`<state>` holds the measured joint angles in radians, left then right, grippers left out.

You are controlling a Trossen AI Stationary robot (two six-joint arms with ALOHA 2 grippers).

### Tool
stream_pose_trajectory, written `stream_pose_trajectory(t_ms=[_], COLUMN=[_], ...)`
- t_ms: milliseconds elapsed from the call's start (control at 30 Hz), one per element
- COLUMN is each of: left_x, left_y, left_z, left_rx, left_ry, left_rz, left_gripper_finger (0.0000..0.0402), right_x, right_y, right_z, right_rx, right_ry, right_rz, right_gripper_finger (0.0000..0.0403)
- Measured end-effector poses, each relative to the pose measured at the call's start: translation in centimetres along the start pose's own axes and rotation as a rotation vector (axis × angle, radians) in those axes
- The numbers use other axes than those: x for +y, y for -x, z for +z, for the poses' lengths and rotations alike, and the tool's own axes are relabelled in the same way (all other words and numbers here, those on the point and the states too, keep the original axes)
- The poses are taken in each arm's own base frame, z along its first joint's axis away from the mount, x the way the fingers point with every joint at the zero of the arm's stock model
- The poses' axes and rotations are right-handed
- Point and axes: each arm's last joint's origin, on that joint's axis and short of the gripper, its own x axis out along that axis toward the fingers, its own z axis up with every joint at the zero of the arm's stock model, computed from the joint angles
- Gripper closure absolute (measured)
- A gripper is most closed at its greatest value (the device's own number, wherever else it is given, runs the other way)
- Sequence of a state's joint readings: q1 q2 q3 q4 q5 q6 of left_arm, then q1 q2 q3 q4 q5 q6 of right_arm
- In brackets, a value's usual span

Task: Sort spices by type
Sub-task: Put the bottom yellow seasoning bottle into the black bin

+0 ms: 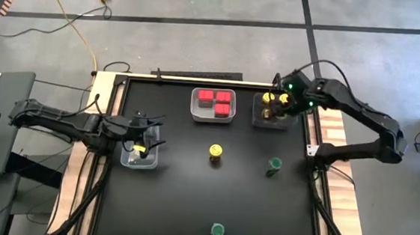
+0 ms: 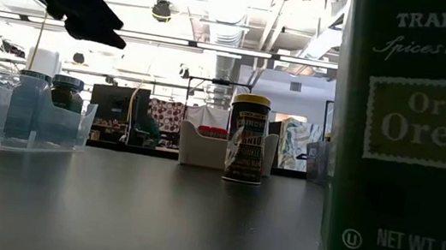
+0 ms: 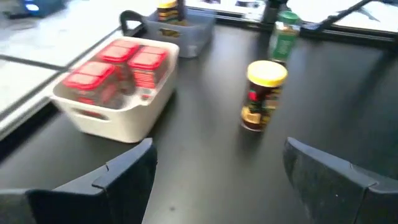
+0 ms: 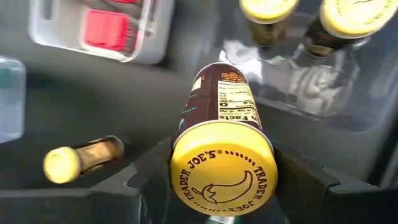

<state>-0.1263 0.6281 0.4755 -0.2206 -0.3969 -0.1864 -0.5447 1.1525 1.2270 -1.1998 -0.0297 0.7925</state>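
Right pincer (image 4: 221, 186) clenched on round yellow-lidded glass spice jar (image 4: 221, 140), gripped just under lid, above clear plastic tray (image 4: 348, 106). Jar likely rigid, smooth, breakable; hold near lid. Left pincer (image 3: 217, 180) released, hovering over tabletop (image 3: 205, 162).

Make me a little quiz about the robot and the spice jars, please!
1. True or false: the right gripper is shut on a yellow-lidded jar.
2. What sits in the white tray? A) green-lidded jars B) red boxes C) spoons
3. Fill in: ___ green-lidded jars stand on the bare table, outside any tray.

Key:
1. True. The jar lies between its two fingers, above the tray of yellow-lidded jars.
2. B.
3. Two: one near the right arm, one at the near edge.
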Motion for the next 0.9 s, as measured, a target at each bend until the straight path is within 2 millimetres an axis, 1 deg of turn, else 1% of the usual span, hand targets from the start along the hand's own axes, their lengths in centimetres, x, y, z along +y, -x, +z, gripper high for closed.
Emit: stream_pose_trajectory(t_ms=[200,467,700,900], left_x=[1.0,1.3,1.3,1.3], left_y=[-0.3,-0.4,-0.4,-0.4], left_z=[0.2,0.2,0.2,0.2], left_rx=[-0.008,-0.01,-0.01,-0.01], left_ry=[0.025,0.07,0.073,0.073], left_rz=[0.088,0.108,0.108,0.108], left_gripper_finger=[0.007,0.007,0.007,0.007], right_x=[-1.9,-3.3,-4.2,-5.4], right_y=[-1.9,-4.5,-6.0,-6.9], right_z=[2.2,4.4,5.4,5.6], right_rx=[0.109,0.184,0.249,0.288], right_ry=[-0.018,-0.068,-0.085,-0.084], right_rz=[-0.093,-0.18,-0.23,-0.257], right_gripper_finger=[0.0152,0.0152,0.0152,0.0152])
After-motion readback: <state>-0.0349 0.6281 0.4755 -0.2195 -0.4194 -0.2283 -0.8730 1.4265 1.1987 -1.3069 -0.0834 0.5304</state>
